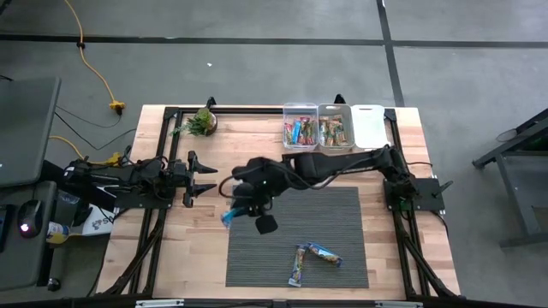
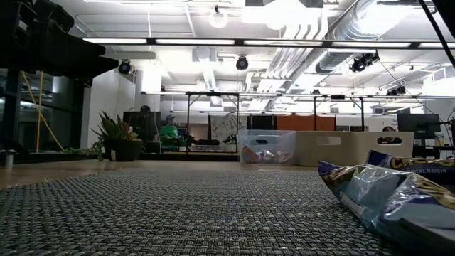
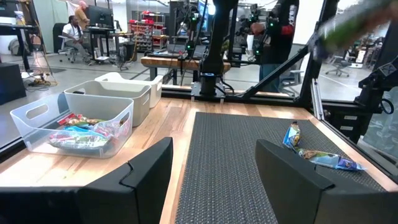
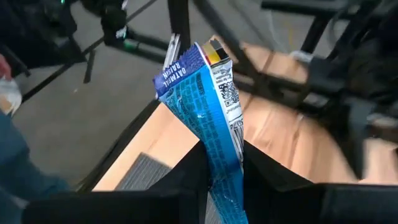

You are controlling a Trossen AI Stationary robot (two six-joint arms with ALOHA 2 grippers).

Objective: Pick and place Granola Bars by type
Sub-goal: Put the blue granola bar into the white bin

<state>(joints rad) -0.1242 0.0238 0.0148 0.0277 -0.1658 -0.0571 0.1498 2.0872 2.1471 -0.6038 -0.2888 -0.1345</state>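
i see the right gripper (image 1: 233, 208) out over the left edge of the grey mat (image 1: 342, 214), roughly mid-table, arm stretched across from its base at the table's right edge. its fingers are clamped narrow on a blue bar (image 4: 208, 106); in the right wrist view the wrapper sticks straight out from between the two fingers, pinched at one end, free end well clear of them, "oatmeal raisin" readable on it. from above the same blue bar (image 1: 228, 216) shows as a small blue patch just at the gripper, over the mat's left border where it meets bare wood. i can't tell from above how high it is off the surface. two more bars (image 1: 310, 258) lie on the mat near its front edge, right of centre, touching in a rough v; they're well apart from the right gripper. the left wrist view shows them (image 3: 314, 149) flat on the mat. three bins sit in a row at the table's back edge, right of centre: first bin (image 1: 300, 130) and second bin (image 1: 335, 128) both hold mixed wrappers, third bin (image 1: 370, 126) looks white inside. left gripper (image 1: 202, 178) waits over bare wood near the table's left edge, fingers spread wide, holding nothing, pointing toward the mat. a small potted plant (image 1: 202, 121) stands at the back edge toward the left corner.
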